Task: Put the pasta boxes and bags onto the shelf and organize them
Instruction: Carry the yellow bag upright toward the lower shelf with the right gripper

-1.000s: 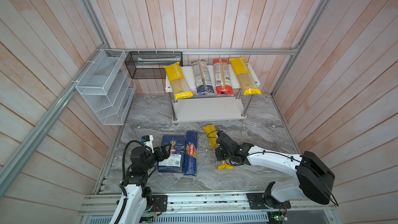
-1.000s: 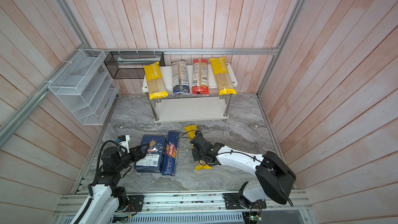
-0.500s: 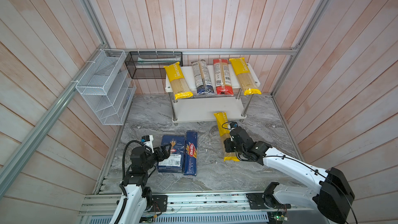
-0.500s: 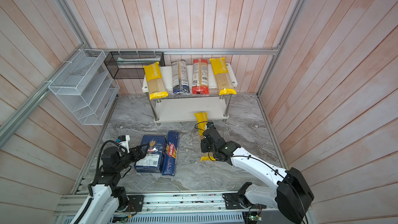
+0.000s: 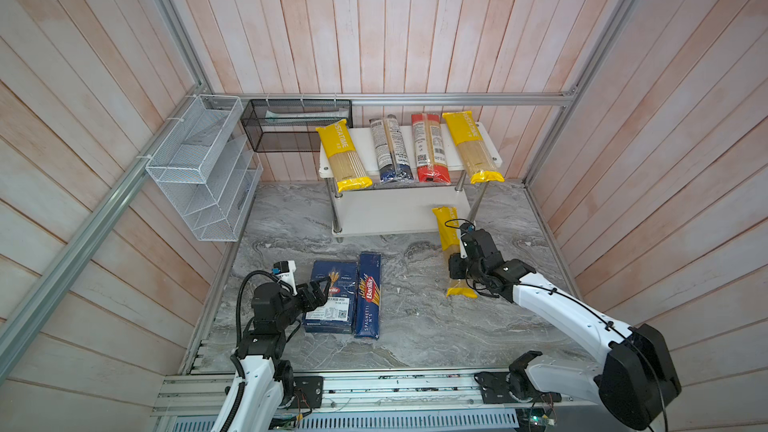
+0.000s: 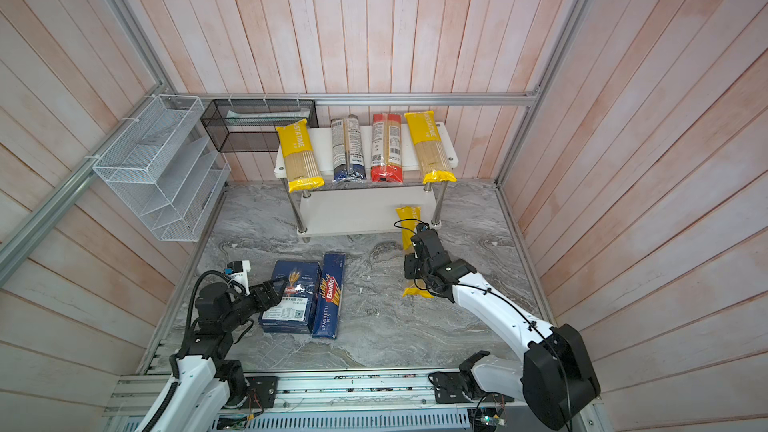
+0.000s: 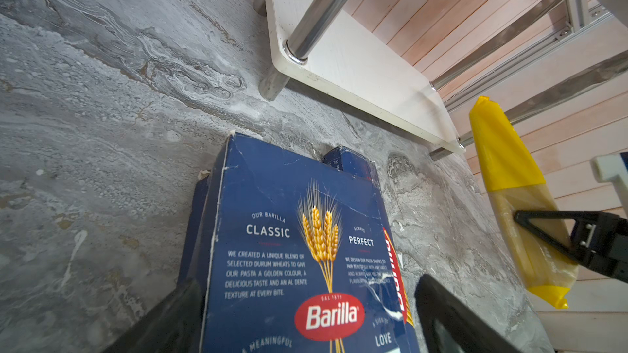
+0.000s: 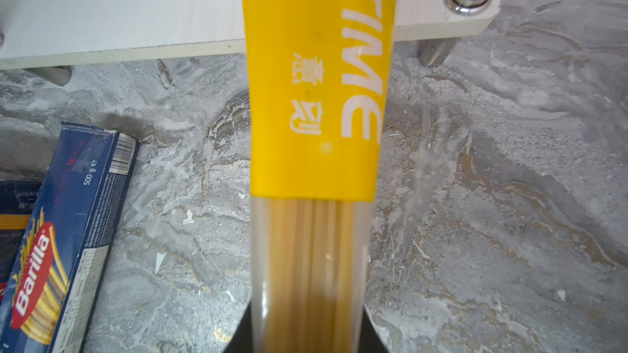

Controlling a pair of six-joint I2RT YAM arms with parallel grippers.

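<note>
My right gripper (image 5: 459, 261) (image 8: 309, 331) is shut on a yellow PASTATIME bag (image 5: 451, 234) (image 6: 409, 222) (image 8: 312, 96). The bag hangs off the floor, its far end over the front right corner of the shelf's lower board (image 5: 386, 209) (image 8: 119, 11). Both top views show several bags on the top board (image 5: 365, 139): yellow (image 5: 343, 155), blue (image 5: 390, 151), red (image 5: 430, 147), yellow (image 5: 471, 147). The wide Barilla box (image 5: 332, 301) (image 7: 289, 249) and the narrow spaghetti box (image 5: 369, 297) (image 8: 78, 215) lie side by side on the floor. My left gripper (image 5: 318, 288) (image 7: 306, 300) is open, held above the wide box's left side.
A white wire tiered rack (image 5: 199, 172) hangs on the left wall and a black mesh basket (image 5: 297, 126) sits at the back beside the shelf. Chrome posts (image 5: 476, 205) stand at the shelf's corners. The grey marble floor (image 5: 415, 317) lies between the arms.
My right gripper has carried the yellow bag from the middle of the floor toward the shelf's front right corner, turning it lengthwise to the shelf. The left arm has not moved.
</note>
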